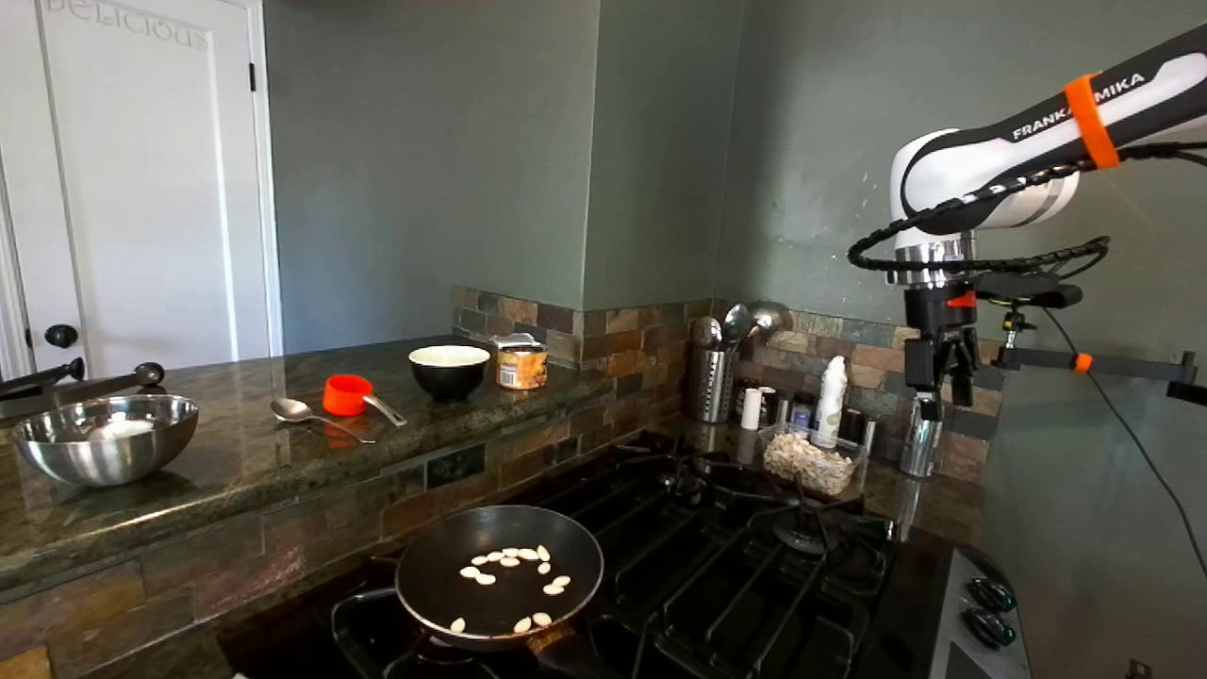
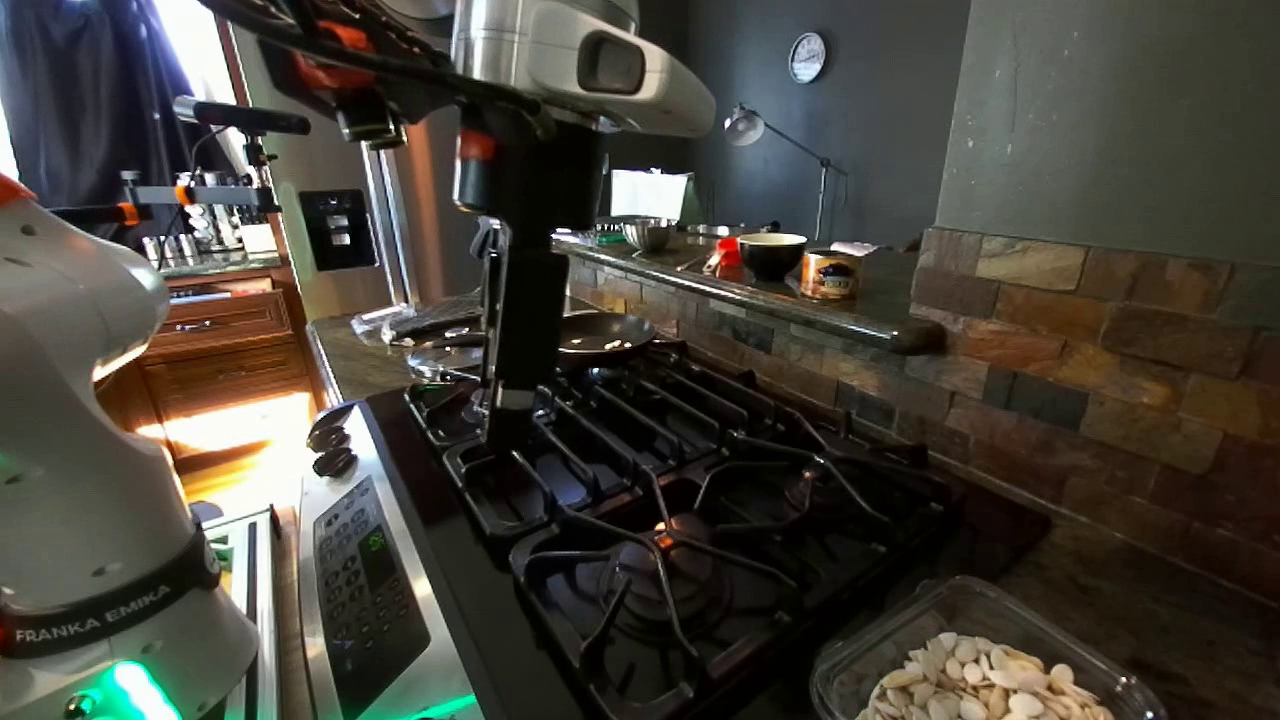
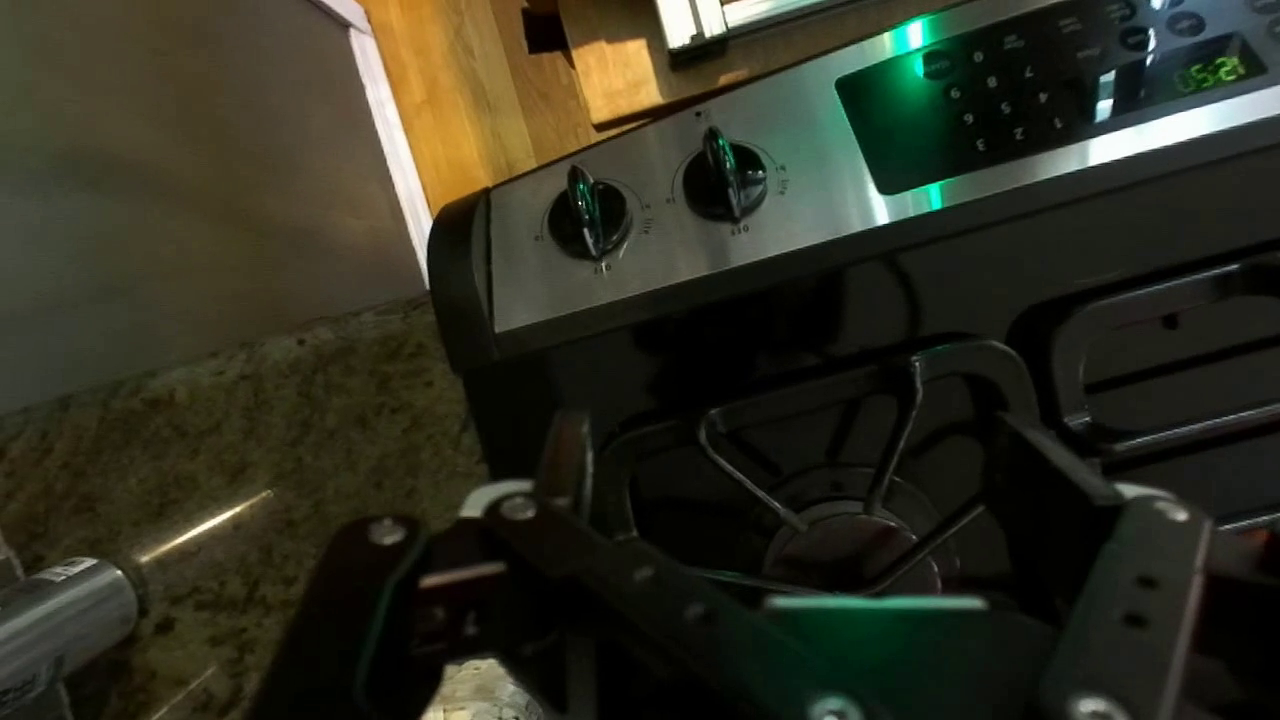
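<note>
In an exterior view, the steel bowl (image 1: 106, 448) sits far left of my gripper (image 1: 945, 401), its contents hard to make out. Well left, too, come the spoon (image 1: 292, 409), red cup (image 1: 346, 396), black bowl (image 1: 449, 377) and can (image 1: 521, 368). Lower left of my gripper is the pan (image 1: 514, 596), seeds (image 1: 510, 562) scattered in it, its handle (image 1: 570, 653) cut off by the bottom edge. Nearer, lower left, stands the tub (image 1: 846, 471) of seeds; in the wrist view my gripper hides nearly all of it. The canister (image 1: 921, 448), below my gripper, is cut off there by the left edge. I grasp nothing: my gripper hangs spread wide over the burner (image 3: 850, 548), hiding part of it. Lower right are the knobs (image 1: 992, 596).
</note>
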Tool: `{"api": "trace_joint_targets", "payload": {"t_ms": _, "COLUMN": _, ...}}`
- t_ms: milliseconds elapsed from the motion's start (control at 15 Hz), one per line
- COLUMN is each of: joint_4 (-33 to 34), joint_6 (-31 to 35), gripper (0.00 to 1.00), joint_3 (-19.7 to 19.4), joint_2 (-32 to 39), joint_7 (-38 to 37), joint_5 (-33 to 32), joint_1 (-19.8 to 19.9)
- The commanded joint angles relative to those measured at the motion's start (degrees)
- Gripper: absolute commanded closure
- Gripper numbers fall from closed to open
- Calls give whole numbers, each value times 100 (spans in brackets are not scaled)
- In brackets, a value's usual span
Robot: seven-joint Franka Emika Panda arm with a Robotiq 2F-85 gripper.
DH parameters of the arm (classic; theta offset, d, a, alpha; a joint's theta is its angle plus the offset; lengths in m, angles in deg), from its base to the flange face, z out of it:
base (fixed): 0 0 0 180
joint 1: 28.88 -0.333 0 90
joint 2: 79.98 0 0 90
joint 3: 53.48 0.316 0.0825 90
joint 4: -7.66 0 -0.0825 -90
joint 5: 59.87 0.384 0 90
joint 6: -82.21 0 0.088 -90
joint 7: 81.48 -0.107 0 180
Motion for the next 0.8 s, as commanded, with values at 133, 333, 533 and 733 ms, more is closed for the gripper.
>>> {"api": "trace_joint_targets", "payload": {"t_ms": 133, "joint_4": 318, "joint_6": 273, "gripper": 0, "joint_3": -246, "joint_2": 307, "joint_7": -449, "joint_5": 276, "joint_1": 195}}
{"api": "trace_joint_targets", "payload": {"t_ms": 333, "joint_4": 397, "joint_6": 1315, "gripper": 0, "joint_3": -501, "joint_2": 383, "joint_7": -377, "joint_5": 465, "joint_1": 256}}
{"api": "trace_joint_targets", "payload": {"t_ms": 533, "joint_4": 462, "joint_6": 2682, "gripper": 0, "joint_3": -727, "joint_2": 849, "joint_7": -481, "joint_5": 812, "joint_1": 296}}
{"api": "trace_joint_targets", "payload": {"t_ms": 733, "joint_4": 642, "joint_6": 3474, "gripper": 0, "joint_3": -869, "joint_2": 1563, "joint_7": -504, "joint_5": 1164, "joint_1": 354}}
